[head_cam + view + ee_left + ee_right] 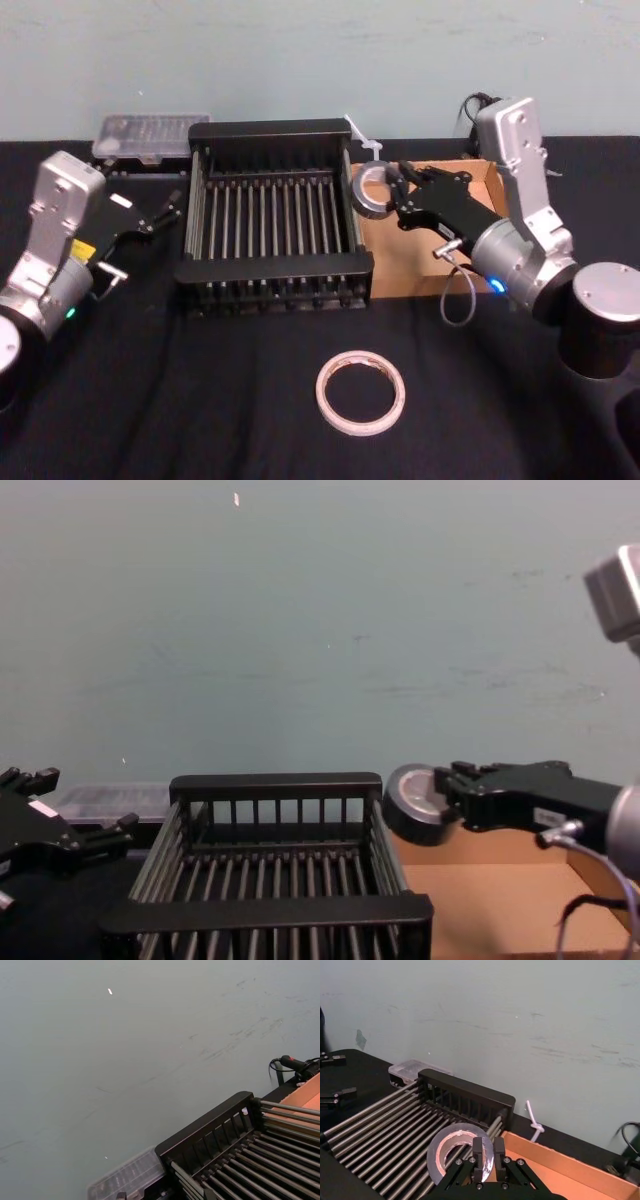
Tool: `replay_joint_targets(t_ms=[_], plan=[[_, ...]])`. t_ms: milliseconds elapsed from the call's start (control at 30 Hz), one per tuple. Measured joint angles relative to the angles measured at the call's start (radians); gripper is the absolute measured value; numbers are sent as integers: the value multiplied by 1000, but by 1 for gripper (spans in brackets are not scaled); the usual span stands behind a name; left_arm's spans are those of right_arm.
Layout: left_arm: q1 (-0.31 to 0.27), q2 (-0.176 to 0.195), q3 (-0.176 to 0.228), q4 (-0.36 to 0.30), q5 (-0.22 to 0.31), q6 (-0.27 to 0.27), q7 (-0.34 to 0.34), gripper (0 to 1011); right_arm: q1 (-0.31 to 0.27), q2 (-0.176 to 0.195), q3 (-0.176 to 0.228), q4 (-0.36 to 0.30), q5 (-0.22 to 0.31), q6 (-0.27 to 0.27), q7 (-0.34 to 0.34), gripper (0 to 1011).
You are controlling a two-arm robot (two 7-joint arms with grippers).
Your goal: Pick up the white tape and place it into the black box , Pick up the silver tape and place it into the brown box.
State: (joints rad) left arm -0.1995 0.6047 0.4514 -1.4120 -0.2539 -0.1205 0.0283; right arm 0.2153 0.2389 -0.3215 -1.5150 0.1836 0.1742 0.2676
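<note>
Silver tape [372,190] is hanging clamped by its rim in your right gripper [392,192], above the seam between black box [272,280] and brown box [470,275]; being stiff and light, it is likely sitting securely. Left gripper [165,205] is idling, fingers apart.

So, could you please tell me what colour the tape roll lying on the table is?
The white tape looks off-white with a pinkish edge, clearest in the head view.
</note>
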Motion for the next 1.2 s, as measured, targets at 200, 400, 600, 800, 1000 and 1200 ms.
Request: replay_joint_targets(t_ms=[200, 400, 600, 800, 1000, 1200], plan=[[0, 0, 0, 0, 0, 0, 0, 1001, 35, -33, -18, 55, -18, -14, -11, 137], [0, 0, 0, 0, 0, 0, 0, 1001, 70, -62, -37, 106, -37, -22, -14, 137], [0, 0, 0, 0, 0, 0, 0, 1001, 100, -84, -57, 146, -54, -25, -8, 137], [0, 0, 0, 0, 0, 0, 0, 1001, 126, -104, -70, 183, -67, -31, -2, 137], [0, 0, 0, 0, 0, 0, 0, 1001, 145, -119, -78, 212, -84, -36, -7, 137], [0, 0, 0, 0, 0, 0, 0, 1001, 144, -117, -78, 209, -83, -37, -7, 137]])
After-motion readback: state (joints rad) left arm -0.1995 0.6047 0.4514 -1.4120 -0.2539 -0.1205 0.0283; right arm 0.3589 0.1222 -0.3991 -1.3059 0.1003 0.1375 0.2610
